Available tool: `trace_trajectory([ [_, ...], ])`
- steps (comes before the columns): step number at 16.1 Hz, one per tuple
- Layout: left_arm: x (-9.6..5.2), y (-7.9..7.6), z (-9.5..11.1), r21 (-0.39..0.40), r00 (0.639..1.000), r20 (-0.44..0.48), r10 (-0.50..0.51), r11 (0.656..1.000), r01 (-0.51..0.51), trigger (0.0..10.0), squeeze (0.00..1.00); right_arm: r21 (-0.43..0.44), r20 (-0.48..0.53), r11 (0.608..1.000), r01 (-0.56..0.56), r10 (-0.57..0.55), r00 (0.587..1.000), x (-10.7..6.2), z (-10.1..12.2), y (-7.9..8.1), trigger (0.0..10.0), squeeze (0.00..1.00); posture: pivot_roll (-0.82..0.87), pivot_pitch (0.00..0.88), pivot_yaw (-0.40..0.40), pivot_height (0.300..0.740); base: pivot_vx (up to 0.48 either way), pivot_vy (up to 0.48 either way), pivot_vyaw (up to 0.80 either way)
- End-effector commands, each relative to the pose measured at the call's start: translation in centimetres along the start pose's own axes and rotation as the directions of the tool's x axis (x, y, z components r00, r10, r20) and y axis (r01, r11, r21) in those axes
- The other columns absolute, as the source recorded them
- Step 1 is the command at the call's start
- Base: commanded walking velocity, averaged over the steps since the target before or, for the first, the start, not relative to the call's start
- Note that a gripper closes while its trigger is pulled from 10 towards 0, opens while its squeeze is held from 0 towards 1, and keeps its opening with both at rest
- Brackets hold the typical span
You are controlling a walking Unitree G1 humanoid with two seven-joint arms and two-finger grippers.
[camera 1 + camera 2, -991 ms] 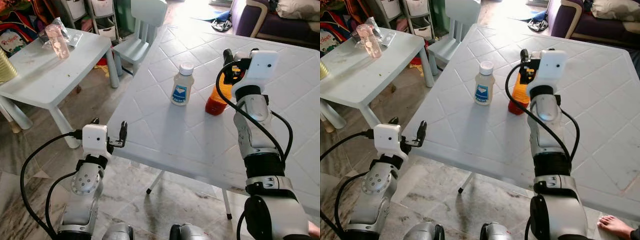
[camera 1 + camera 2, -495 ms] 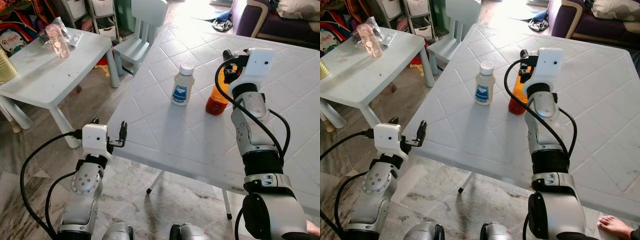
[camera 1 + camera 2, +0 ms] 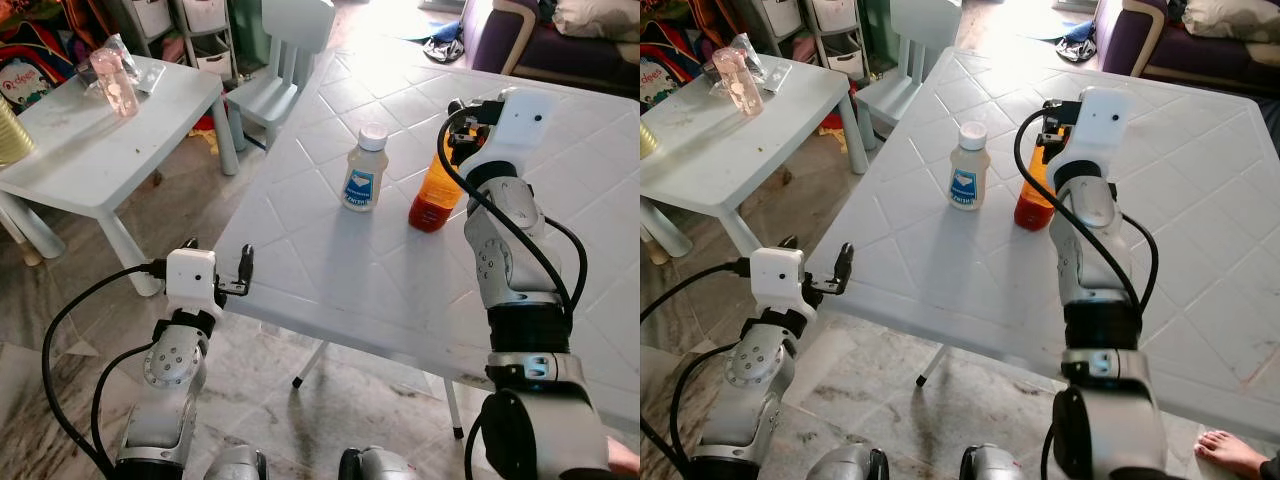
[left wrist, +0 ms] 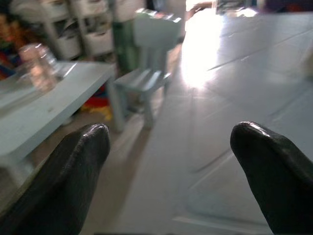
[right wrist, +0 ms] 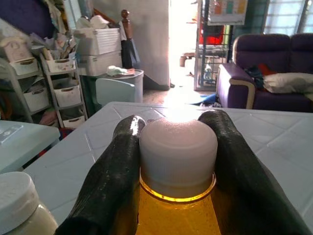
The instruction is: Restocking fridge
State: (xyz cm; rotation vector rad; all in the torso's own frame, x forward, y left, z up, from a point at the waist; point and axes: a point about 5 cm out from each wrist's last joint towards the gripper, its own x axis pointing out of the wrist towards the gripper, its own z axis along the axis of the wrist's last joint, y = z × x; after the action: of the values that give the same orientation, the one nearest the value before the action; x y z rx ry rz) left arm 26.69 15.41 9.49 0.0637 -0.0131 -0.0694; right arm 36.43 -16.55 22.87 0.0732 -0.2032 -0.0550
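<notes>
An orange bottle [image 3: 432, 193] with a white cap [image 5: 178, 149] stands on the white table [image 3: 330, 260], toward its middle. My right gripper [image 3: 458, 128] is shut on the bottle's cap, one black finger [image 5: 113, 171] on each side. A white bottle [image 3: 364, 168] with a blue label stands just to the left of the orange one, apart from it. My left gripper [image 3: 220, 247] hangs open beside the table's near left edge, holding nothing; its fingertips [image 4: 78, 161] are spread wide.
A low white table [image 3: 90, 150] with a pink cup [image 3: 113, 82] stands at the left, a pale child's chair [image 3: 290, 50] beyond it. A purple sofa [image 3: 560, 40] lies at the back right. A person's foot [image 3: 1230, 450] rests on the floor at the near right.
My right wrist has turned a little with the cap in its grip, so more of the orange bottle shows. Its base stays on the same spot. The left arm is still.
</notes>
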Motion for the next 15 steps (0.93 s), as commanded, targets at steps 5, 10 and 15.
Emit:
trace_trajectory([
  [5, 0.2, 0.2, -0.6, -0.008, 0.998, -0.041, 0.040, 0.999, -0.040, 10.0, 0.00, 0.074, -0.043, 0.993, -0.091, 0.094, 0.995, -2.1, -0.7, 1.9, 1.8, 0.00, 0.10, 0.084, -0.039, 0.740, 0.000, 0.000, 0.00],
  [10, 0.3, -0.2, -0.7, -0.024, 0.998, -0.046, 0.039, 0.999, -0.040, 10.0, 0.00, 0.113, -0.083, 0.934, -0.339, 0.349, 0.934, -4.2, -0.8, 4.8, 10.0, 0.00, 0.09, 0.080, -0.048, 0.740, 0.000, 0.000, 0.00],
  [15, 0.3, -0.3, -0.7, -0.030, 0.998, -0.045, 0.042, 0.999, -0.043, 10.0, 0.00, 0.136, -0.061, 0.896, -0.423, 0.434, 0.899, -5.3, -0.8, 5.6, 10.0, 0.00, 0.09, 0.081, -0.050, 0.740, 0.000, -0.049, 0.00],
])
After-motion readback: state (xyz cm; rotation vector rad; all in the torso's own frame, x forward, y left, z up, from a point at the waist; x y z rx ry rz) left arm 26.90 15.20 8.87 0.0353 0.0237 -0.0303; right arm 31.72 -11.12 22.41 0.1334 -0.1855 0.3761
